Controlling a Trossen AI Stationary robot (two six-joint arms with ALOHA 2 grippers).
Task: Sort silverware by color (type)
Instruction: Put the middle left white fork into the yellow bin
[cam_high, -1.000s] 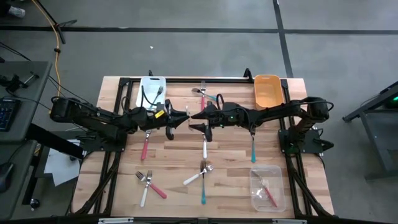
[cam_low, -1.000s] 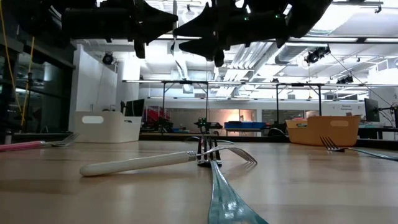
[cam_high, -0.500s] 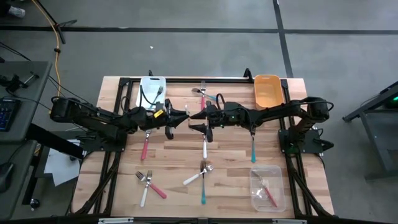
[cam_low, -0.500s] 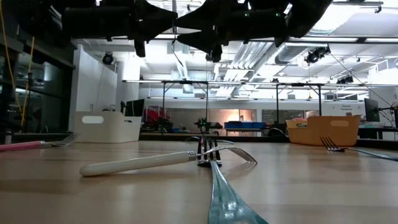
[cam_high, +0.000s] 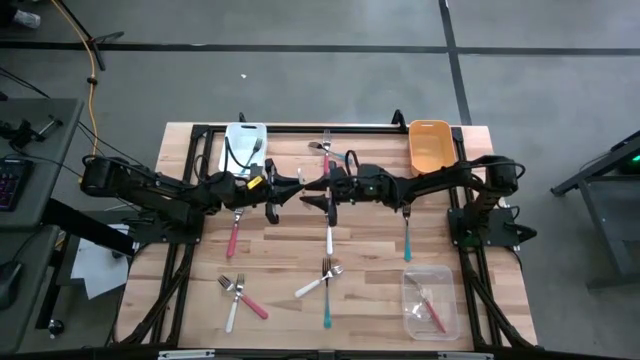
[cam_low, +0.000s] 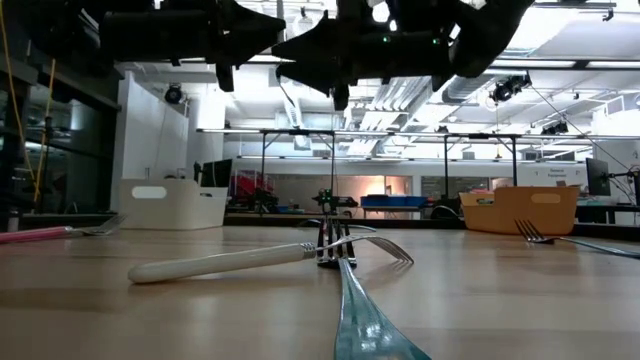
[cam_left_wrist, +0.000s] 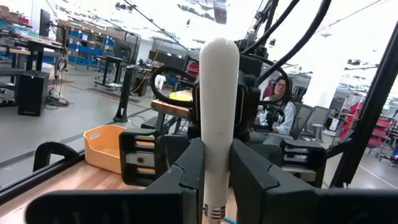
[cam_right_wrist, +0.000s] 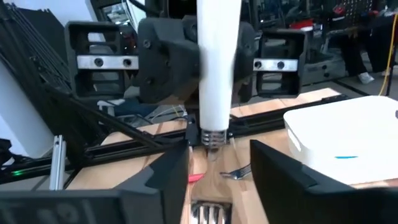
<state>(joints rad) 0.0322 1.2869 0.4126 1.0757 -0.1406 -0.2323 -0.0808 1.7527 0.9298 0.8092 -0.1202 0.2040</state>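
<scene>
Right now the nearest thing to the left wrist camera is the white-handled fork, standing upright at the centre of that frame. Its rounded handle end is up and its metal neck is down at the lower edge. The left gripper is clamped on it, its fingers pressed to either side of the lower handle. The fork's long axis therefore runs vertically, across the line on which the two arms face each other above the middle of the bench. Just beyond the fork is the right gripper. In the right wrist view its fingers stand apart at the lower left and lower right of the frame. The handle rises between them and the tines hang at the bottom centre. I judge that the coming move is a handover, in which the right gripper only has to close on the fork's metal part below the handle. Farther off, the white bin sits at the upper left of the bench in the high view. The orange bin is at the upper right and the clear bin at the lower right. Compared with a second ago, the right gripper has partly closed, while the left gripper has kept its place.
</scene>
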